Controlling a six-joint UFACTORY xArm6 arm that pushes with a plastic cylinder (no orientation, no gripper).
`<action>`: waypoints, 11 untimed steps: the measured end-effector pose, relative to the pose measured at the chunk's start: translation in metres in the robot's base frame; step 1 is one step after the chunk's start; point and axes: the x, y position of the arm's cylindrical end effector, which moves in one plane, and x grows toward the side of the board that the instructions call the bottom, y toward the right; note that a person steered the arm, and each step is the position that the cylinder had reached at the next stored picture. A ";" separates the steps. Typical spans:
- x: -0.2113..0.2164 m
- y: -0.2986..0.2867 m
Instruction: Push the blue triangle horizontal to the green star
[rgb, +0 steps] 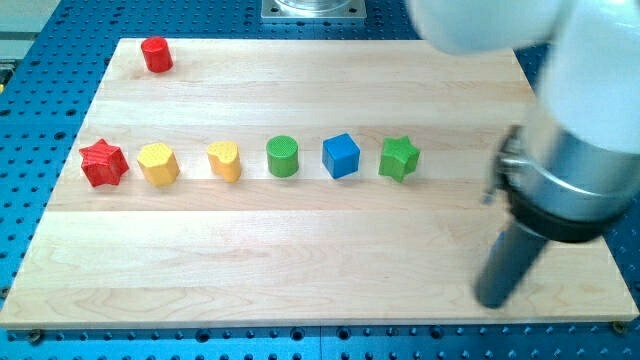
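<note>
Wooden board (300, 250), six blocks in one row, a red cylinder apart at the back left. Green star-shaped block (399, 158) taken as landmark. No blue triangle was clearly visible, only a blue sliver at the rod's left edge and a blue cube (341, 156) just beside the star on the view's left. The triangle may have sat hidden behind the arm. No claw on this rig, only the rod. My tip (493, 301) stood well below the star, toward the view's right. Risk: pushing blind, I might strike the star and break the row.
</note>
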 end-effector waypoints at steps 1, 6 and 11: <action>-0.025 0.026; -0.095 -0.052; -0.107 -0.025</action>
